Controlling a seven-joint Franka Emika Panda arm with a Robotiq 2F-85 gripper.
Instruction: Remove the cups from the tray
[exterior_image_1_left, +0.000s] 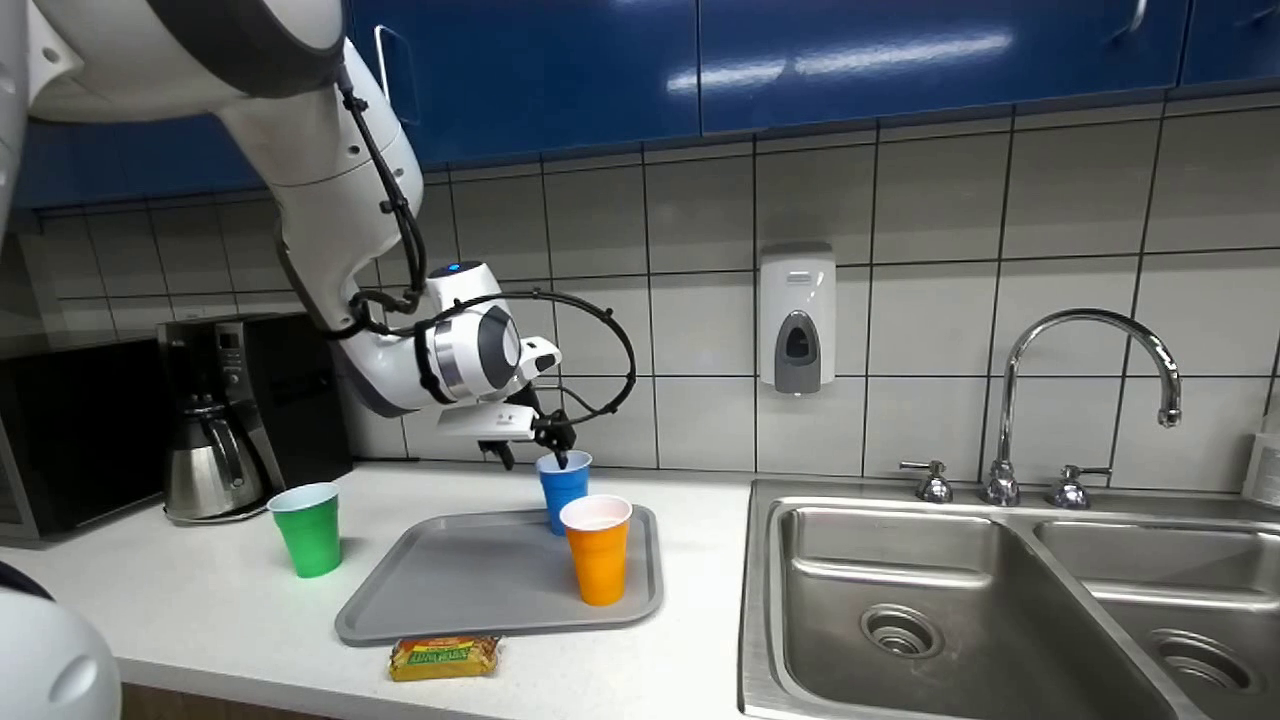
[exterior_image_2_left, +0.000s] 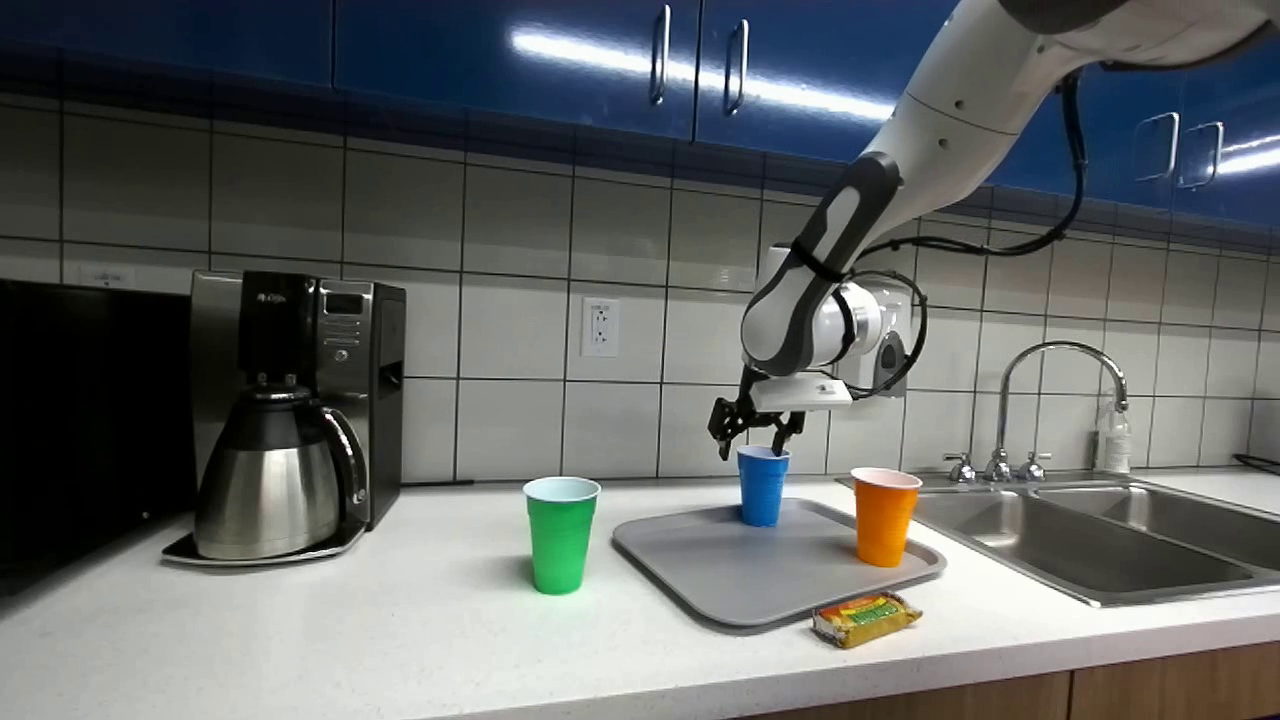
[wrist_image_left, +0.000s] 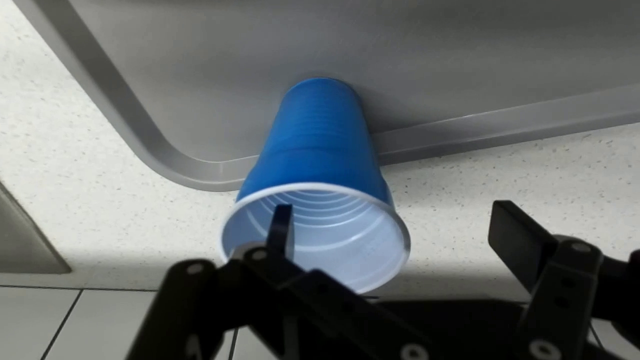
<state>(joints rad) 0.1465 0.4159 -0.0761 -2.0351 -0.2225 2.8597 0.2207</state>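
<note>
1. the blue cup (wrist_image_left: 315, 135) stands upright on the tray (exterior_image_1_left: 450, 580), just inside its rear rim, near a rounded corner.
2. the gripper (wrist_image_left: 393, 212) is at this cup's mouth, jaws spread wide; in the wrist view one fingertip overlaps the mouth, the other stands beyond the lip.
3. the orange cup (exterior_image_1_left: 600, 555) stands upright near the rim nearest the sink (exterior_image_1_left: 763, 600); bare tray floor stretches away from both cups.
4. the green cup (exterior_image_2_left: 562, 540) stands on the counter (exterior_image_2_left: 400, 620), well apart from the tray.
5. a snack packet (exterior_image_2_left: 865, 620) lies just beside the tray's front rim.
</note>
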